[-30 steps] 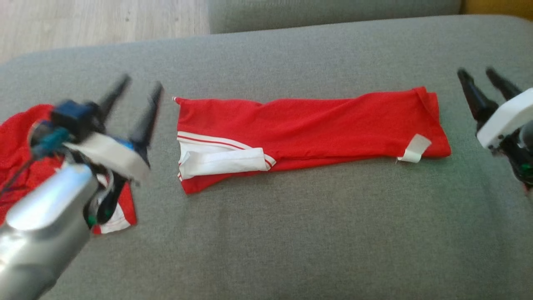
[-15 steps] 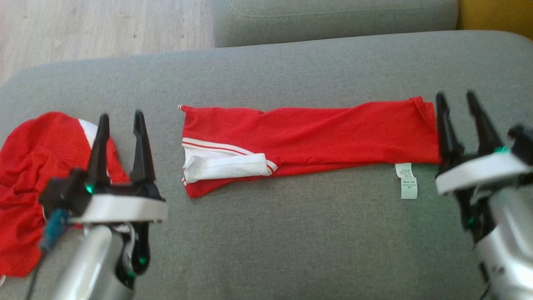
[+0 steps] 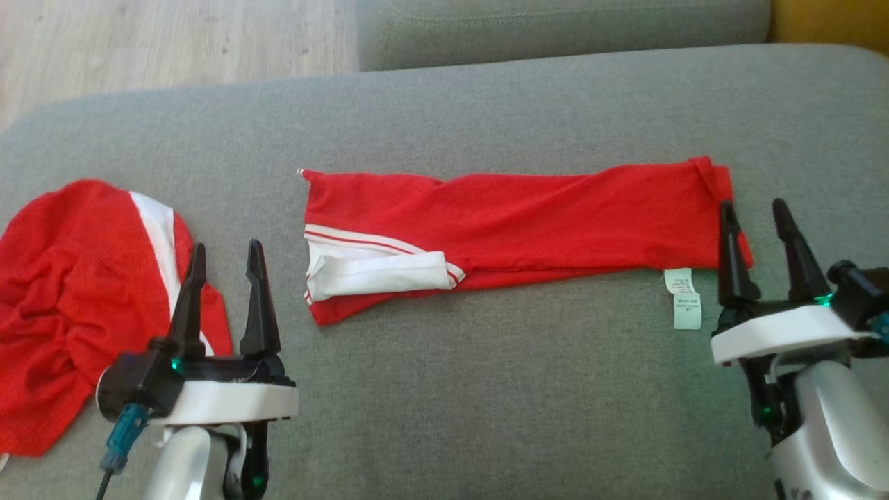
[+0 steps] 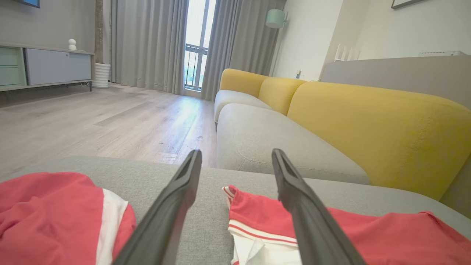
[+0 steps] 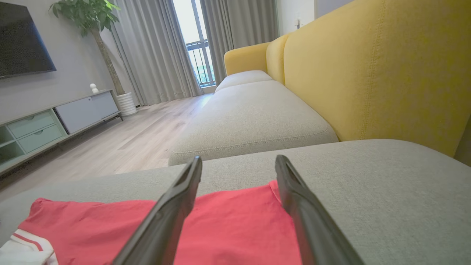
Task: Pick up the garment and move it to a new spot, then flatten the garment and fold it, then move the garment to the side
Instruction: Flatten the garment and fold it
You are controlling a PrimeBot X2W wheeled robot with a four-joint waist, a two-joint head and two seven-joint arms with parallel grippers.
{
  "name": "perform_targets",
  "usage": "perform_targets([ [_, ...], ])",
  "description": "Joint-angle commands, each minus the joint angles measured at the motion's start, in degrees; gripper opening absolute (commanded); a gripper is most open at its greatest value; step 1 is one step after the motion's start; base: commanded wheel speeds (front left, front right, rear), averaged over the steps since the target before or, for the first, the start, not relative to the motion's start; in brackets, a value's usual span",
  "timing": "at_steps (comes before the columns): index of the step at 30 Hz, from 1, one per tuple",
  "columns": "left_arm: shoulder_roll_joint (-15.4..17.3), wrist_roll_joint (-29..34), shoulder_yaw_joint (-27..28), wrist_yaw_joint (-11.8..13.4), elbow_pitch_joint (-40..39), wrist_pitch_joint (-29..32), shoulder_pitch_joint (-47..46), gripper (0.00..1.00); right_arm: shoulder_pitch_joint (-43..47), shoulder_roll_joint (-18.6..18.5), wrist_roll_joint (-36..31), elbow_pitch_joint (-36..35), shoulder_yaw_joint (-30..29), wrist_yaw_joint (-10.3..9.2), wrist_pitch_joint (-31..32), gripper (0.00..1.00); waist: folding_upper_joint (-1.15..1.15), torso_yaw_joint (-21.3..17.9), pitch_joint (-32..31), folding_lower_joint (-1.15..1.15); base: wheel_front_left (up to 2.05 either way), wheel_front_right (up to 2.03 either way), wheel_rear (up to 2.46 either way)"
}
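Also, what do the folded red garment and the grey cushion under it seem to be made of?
The folded red garment looks like thin synthetic sports mesh, matte: a fine dotted texture shows. The grey cushion looks like woven upholstery fabric, matte, with speckled grain; the fibre cannot be told.

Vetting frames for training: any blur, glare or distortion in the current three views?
Head view: no motion blur; folded garment and its label sharp, label print unreadable; light even, shadows faint. Left wrist view: window blown out, glare on the floor, mild wide-angle stretch towards the edges. Right wrist view: window overexposed too, sofa back evenly lit.
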Motion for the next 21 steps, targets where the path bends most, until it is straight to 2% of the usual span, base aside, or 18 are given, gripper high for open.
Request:
perform_targets([
  [1, 0.0, 0.9, 2.7, -0.6, -1.4, -0.3, -2.5, 1.0, -1.8, 0.2, -0.9, -2.2, 0.4, -0.04, 0.4, 1.0, 0.0, 0.4, 0.7, 0.0, 0.0, 0.0, 0.0],
  [6, -1.4, 3.4, 3.8, -2.8, -0.6, -0.3, -4.6, 1.0, -4.9, 0.7, -4.5, -0.7, -4.2, -0.04, 3.7, 1.0, 0.0, 1.5, 4.0, 0.0, 0.0, 0.0, 0.0],
  [8, -1.8, 4.1, 3.6, -3.5, 0.2, -0.3, -5.3, 1.0, -6.9, 1.4, -6.3, 1.6, -7.5, -0.04, 5.4, 1.0, 0.0, 2.0, 5.3, 0.0, 0.0, 0.0, 0.0],
  [9, -2.1, 4.4, 3.6, -4.0, 0.7, -0.3, -6.1, 1.0, -8.8, 2.2, -8.6, 4.7, -11.3, -0.04, 7.6, 1.0, 0.0, 2.6, 6.5, 0.0, 0.0, 0.0, 0.0],
  [14, -2.7, 3.9, 2.8, -4.8, 2.6, -0.3, -7.7, 1.0, -12.8, 4.3, -13.6, 11.5, -19.1, -0.04, 11.1, 1.0, 0.0, 4.5, 9.0, 0.0, 0.0, 0.0, 0.0],
  [21, -2.9, 3.7, 2.5, -5.3, 3.6, -0.3, -9.0, 1.0, -16.0, 5.5, -20.0, 18.2, -25.4, -0.04, 12.9, 1.0, 0.0, 5.6, 10.6, 0.0, 0.0, 0.0, 0.0],
])
